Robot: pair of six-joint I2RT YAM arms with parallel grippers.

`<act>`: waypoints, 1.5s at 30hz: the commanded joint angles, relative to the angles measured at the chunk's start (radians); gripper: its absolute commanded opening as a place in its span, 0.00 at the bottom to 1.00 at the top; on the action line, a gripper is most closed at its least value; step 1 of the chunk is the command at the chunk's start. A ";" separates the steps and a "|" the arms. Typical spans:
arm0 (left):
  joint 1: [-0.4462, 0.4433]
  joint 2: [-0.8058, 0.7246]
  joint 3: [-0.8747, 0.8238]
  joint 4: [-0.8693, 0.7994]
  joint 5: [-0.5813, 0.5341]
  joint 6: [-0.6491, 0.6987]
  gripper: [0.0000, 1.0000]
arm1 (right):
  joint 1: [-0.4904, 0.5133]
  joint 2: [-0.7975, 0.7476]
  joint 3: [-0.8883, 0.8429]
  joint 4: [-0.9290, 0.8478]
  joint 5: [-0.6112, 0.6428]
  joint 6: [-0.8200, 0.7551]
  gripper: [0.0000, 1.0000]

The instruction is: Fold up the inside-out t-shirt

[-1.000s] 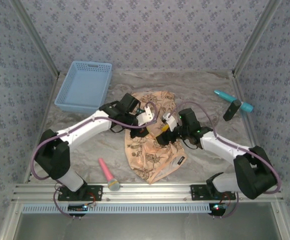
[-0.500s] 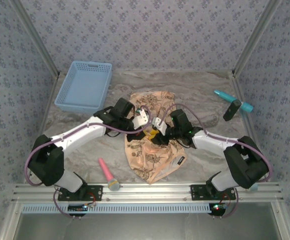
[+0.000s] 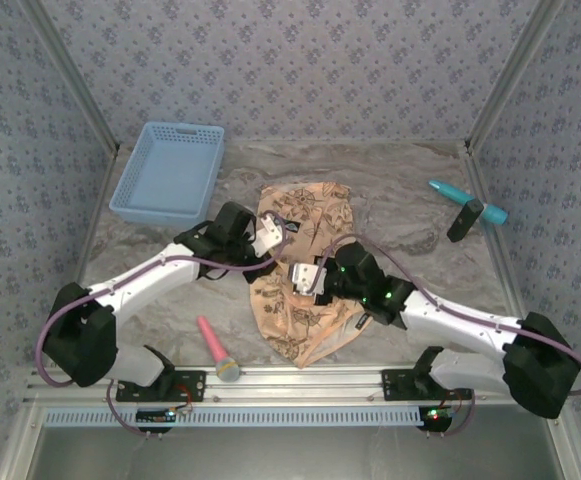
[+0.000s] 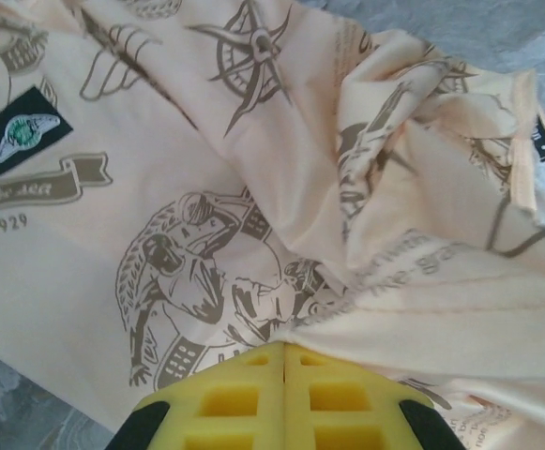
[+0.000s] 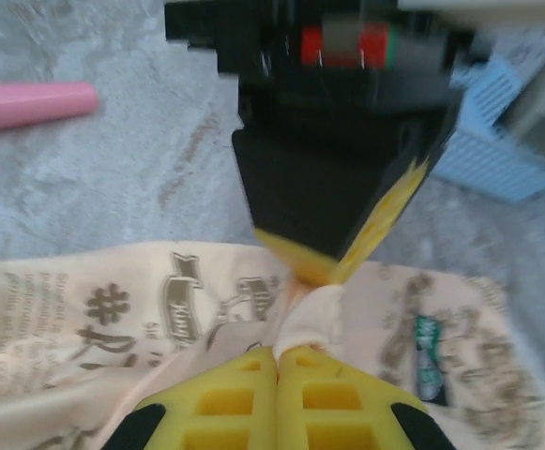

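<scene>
Marbled grey table (image 3: 390, 190) under it all, and both arms sit flatter than half a second ago: the right arm (image 3: 450, 325) now stretches low, its elbow dropped toward the near rail, and the left arm (image 3: 160, 272) has sunk the same way.

The t-shirt (image 3: 295, 305) lies just right of the blue basket (image 3: 168, 170) and a little nearer the arms, bunched through its middle, with a loose flap spread at the far end (image 4: 206, 187). Its far end and near hem lie much as they did a second ago.

The basket itself hasn't budged.

Now the grippers. The left gripper (image 3: 282, 245) comes in from the basket side, yellow pads pressed together with a ridge of cloth pinched in the seam (image 4: 284, 352). The right gripper (image 3: 302, 272) faces it almost tip to tip, pads clamped on a small nub of the same fabric (image 5: 277, 361). The pair has slid slightly toward the basket side since the last look.

The pink stick (image 3: 213, 347) lies nearer than the basket, unmoved. The teal stick (image 3: 450, 192) rests well right of the basket, also unchanged.
</scene>
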 commanded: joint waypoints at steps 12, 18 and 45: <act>0.020 -0.004 -0.097 0.149 -0.029 -0.106 0.00 | 0.014 0.101 0.474 -1.019 -0.110 -0.161 0.00; 0.024 -0.082 -0.121 0.147 0.138 -0.163 0.36 | -0.063 0.141 0.433 -0.851 -0.258 0.098 0.00; -0.078 0.036 -0.157 0.272 0.213 -0.623 0.00 | -0.136 0.083 0.248 -0.586 0.194 1.249 0.47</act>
